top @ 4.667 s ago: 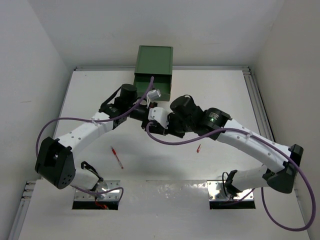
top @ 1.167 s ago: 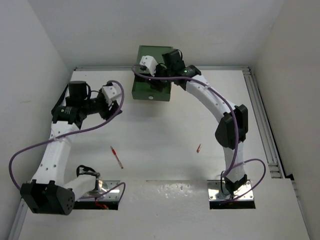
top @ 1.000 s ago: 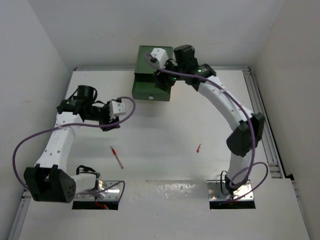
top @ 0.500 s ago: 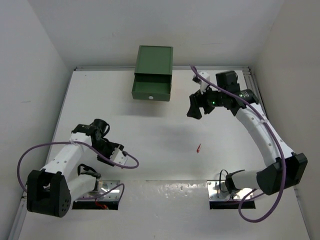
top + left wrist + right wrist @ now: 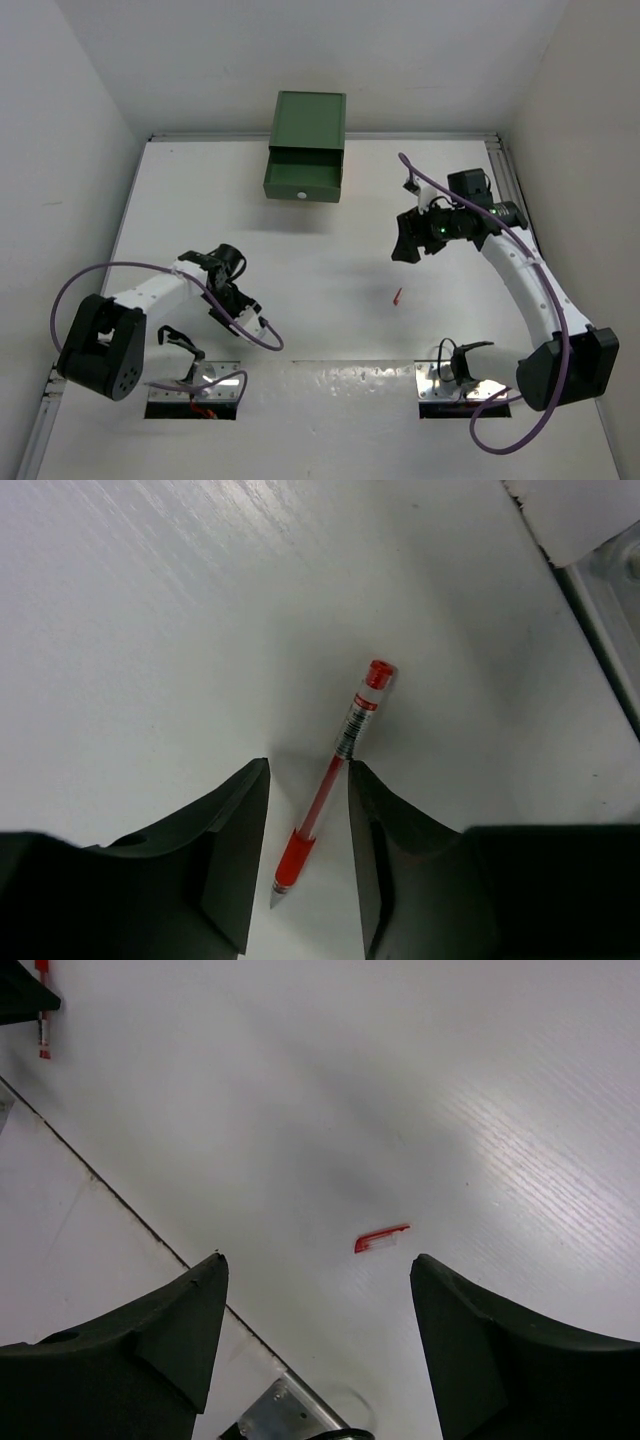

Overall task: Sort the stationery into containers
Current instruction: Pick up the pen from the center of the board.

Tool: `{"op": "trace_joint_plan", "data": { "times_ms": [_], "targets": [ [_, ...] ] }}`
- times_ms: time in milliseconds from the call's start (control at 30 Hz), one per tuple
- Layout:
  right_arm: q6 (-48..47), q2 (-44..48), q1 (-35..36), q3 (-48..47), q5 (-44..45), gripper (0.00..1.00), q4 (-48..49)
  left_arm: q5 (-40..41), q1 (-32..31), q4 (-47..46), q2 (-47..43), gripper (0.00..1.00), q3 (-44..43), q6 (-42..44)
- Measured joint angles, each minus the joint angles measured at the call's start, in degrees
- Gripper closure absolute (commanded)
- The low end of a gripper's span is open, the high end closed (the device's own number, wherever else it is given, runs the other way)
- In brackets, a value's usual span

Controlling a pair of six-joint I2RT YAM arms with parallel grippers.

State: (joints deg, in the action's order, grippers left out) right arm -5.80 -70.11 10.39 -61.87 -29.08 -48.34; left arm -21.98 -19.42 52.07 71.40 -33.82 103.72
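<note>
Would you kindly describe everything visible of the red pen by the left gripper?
The red pen is slim: clear plastic-looking barrel with a printed label, red grip near its bare tip, red plug at the far end. It lies flat on the white table, between the fingers of the open left gripper, tip toward the camera; contact unclear.

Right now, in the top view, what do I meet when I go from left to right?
Left tool → green cabinet → red cap. The right tool overlaps the cap sideways, so it is left out.
</note>
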Motion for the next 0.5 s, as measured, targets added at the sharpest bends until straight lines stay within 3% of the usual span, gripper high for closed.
{"op": "trace_joint_plan", "data": {
  "times_ms": [500],
  "targets": [
    [0.61, 0.31, -1.92, 4.44, -3.63, 0.30, -0.22, 2.73, -4.90, -6.03, -0.13, 0.95, 3.41, -3.98]
  ]
}}
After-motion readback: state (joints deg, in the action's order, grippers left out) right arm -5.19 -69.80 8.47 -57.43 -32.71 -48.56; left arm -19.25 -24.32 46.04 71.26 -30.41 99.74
